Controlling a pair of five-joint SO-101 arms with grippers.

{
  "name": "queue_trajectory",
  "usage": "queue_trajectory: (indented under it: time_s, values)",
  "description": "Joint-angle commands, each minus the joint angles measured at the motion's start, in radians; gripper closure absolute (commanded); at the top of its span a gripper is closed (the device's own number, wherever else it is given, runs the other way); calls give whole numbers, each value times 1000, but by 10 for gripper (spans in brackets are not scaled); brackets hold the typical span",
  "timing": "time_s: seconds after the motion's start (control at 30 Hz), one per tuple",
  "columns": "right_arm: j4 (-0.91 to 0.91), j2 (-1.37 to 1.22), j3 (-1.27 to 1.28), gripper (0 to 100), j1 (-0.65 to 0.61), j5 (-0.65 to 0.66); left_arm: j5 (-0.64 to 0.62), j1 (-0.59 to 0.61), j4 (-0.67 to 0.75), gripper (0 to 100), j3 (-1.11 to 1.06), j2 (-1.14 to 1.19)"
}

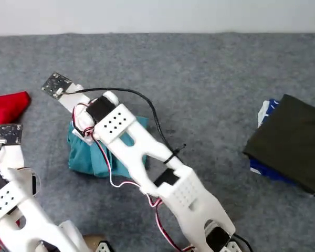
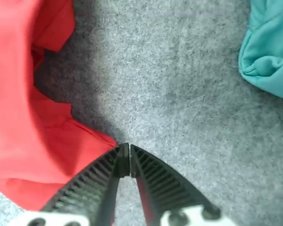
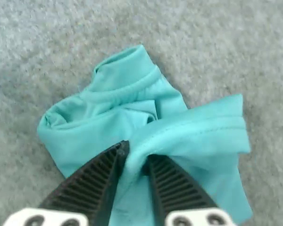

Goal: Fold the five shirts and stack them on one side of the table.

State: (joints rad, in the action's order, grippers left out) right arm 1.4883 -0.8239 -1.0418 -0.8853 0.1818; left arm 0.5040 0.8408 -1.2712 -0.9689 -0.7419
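Clamping right gripper jaws on a fold of the teal shirt, collar end pointing away. Holding left gripper jaws together, empty, near the red shirt. Noting the folded stack well apart on the teal shirt's other side.

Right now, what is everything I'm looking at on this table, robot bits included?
table: one, grey, under everything.
red shirt: one, red, crumpled at the left edge of the high view.
teal shirt: one, teal, bunched up, left of centre.
dark green shirt: one, dark green, folded, on top of the stack at the right edge.
blue shirt: one, blue, under the dark green shirt.
left arm: one, white, by the red shirt.
right arm: one, white, over the teal shirt.
left end effector: one, black, shut, beside the red shirt's edge.
right end effector: one, black, pinching the teal shirt.
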Motion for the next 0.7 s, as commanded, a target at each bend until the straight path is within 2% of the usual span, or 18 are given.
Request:
queue_trajectory:
  time_s: [0.0,0.17,0.27,0.33,0.47,0.5,0.57,0.67]
  values:
    - [59,-48,-227,783,-39,5,-9,-5,11,985,33,-23]
    - [197,-82,-413,772,-44,9,-9,-5,9,985,33,-23]
    - [303,-82,-457,772,-1,9,-9,-5,9,985,33,-23]
    - [311,-81,-453,780,39,9,-9,-5,9,985,33,-23]
    - [308,-73,-434,950,101,17,-9,-5,9,985,33,-23]
    - [308,-74,-407,995,105,52,-9,-5,9,985,36,-23]
    - [309,-65,-315,978,105,114,-11,-2,9,985,41,-25]
    - [305,-74,-216,989,94,123,-46,9,0,985,54,-25]
